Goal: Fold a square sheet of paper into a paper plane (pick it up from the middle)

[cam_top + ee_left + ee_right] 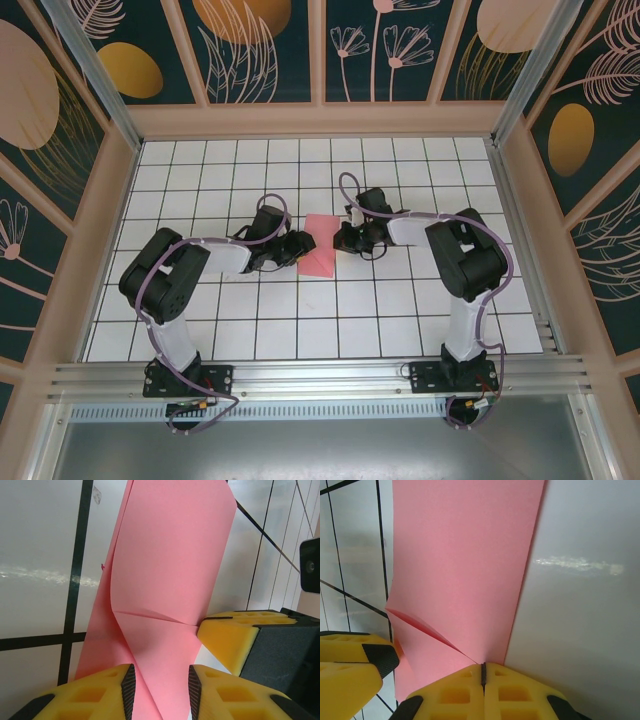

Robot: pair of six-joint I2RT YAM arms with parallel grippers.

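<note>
From the top camera, the thin salmon-pink sheet of paper (322,250) lies mid-table on the white tabletop with black grid lines (200,330). The left gripper (298,248) is at its left edge and the right gripper (346,238) at its right edge, both arms reaching inward. With two arms working one light sheet this closely, a pull by one that the other does not follow could drag or tear it. In the left wrist view, the left gripper (160,690) has its yellow padded jaws part open, with the sheet's near end running through the gap and not visibly pinched. A shallow crease crosses the sheet to the tip of the right gripper (225,630), which touches the paper's edge. If the left jaws closed where they stand, they would likely catch an off-centre bit of paper and set a crooked fold. In the right wrist view, the right gripper (482,680) is closed tight, and the crease ends exactly at the seam between its fingers, so I judge it is pinching a sliver of the sheet's edge. So small a bite could slip free under a lift or rip the edge. The raised ridge beside the crease suggests the paper is buckling, and a buckle pressed flat would leave a stray crease that spoils the plane.
</note>
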